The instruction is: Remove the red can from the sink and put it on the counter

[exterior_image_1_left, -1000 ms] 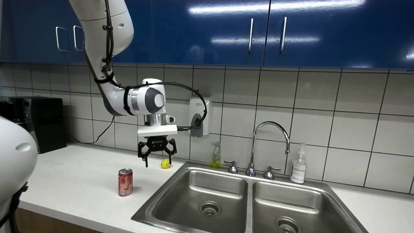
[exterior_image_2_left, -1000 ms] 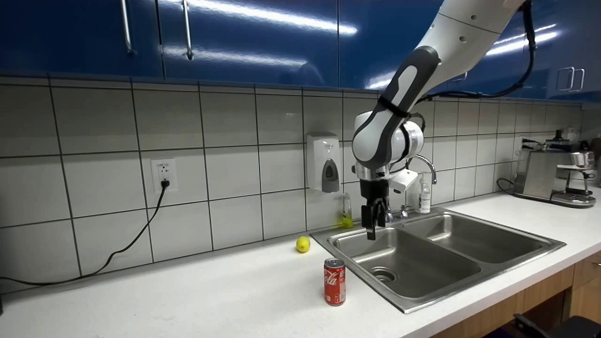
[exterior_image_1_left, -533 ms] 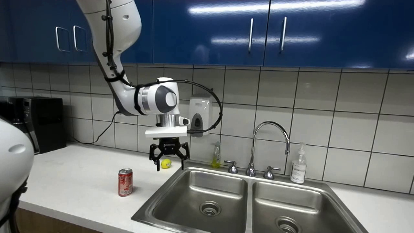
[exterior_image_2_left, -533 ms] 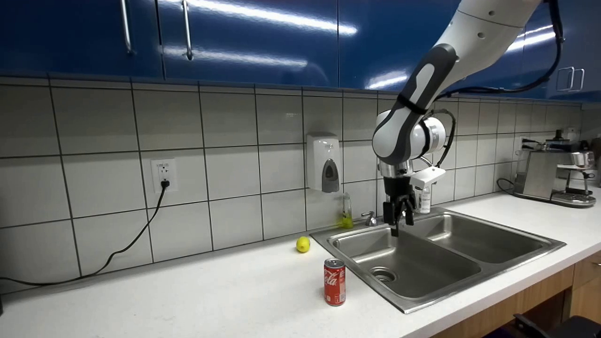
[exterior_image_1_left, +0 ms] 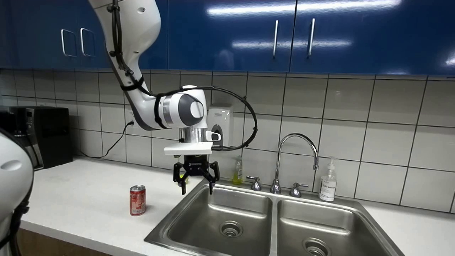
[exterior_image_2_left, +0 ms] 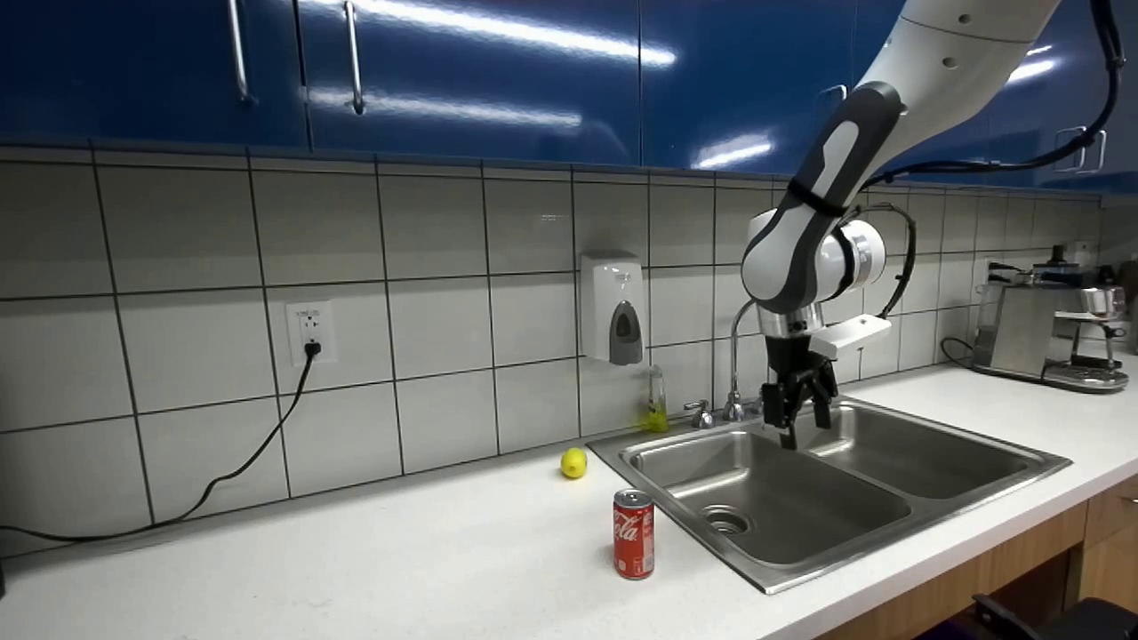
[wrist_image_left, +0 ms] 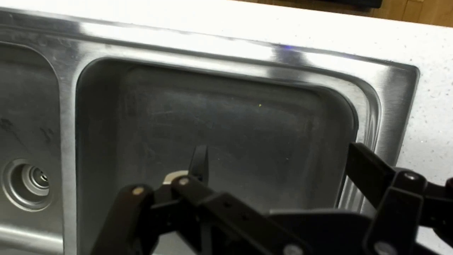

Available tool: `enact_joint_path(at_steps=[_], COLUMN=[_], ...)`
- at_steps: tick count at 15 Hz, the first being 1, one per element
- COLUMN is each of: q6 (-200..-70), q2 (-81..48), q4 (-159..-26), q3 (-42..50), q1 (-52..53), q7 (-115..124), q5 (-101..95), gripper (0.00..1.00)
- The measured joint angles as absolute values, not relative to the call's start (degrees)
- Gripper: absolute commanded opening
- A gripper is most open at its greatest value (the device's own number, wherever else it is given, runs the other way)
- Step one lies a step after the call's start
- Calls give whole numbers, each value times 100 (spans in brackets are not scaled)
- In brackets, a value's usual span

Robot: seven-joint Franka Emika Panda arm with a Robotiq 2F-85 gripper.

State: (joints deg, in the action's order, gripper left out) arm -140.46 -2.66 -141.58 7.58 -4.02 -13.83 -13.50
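The red can [exterior_image_1_left: 138, 201] with a silver top stands upright on the white counter [exterior_image_1_left: 89, 192] beside the sink [exterior_image_1_left: 274, 227]. It also stands there in an exterior view [exterior_image_2_left: 634, 536]. It is not clearly visible in the wrist view. My gripper [exterior_image_1_left: 197, 192] is open and empty, above the basin nearest the can and apart from the can. The gripper also shows in an exterior view [exterior_image_2_left: 803, 433]. In the wrist view its fingers [wrist_image_left: 278, 152] are spread wide over the bare basin floor, with the sink's rim [wrist_image_left: 396, 102] on the right.
A yellow lemon-like object [exterior_image_2_left: 573, 462] lies on the counter near the wall. A curved faucet [exterior_image_1_left: 298, 136], a yellow-green bottle [exterior_image_1_left: 237, 170] and a pump bottle [exterior_image_1_left: 328, 185] stand behind the sink. A dispenser [exterior_image_2_left: 613, 307] hangs on the wall. Blue cabinets [exterior_image_1_left: 227, 35] are above.
My open gripper has moved sideways, away from the can and farther over the sink. The can and the yellow object have not moved.
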Motion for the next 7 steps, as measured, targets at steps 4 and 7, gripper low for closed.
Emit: enact_joint_path(at_steps=[4,7], q6=[-14046,-14046], q2=[-261,-260], q4=[-14165,-14165], q3=[761,761], q1=[-408,-408], q7=[-1342,-1339], q5=[-1350,-1350], gripper=[100,100])
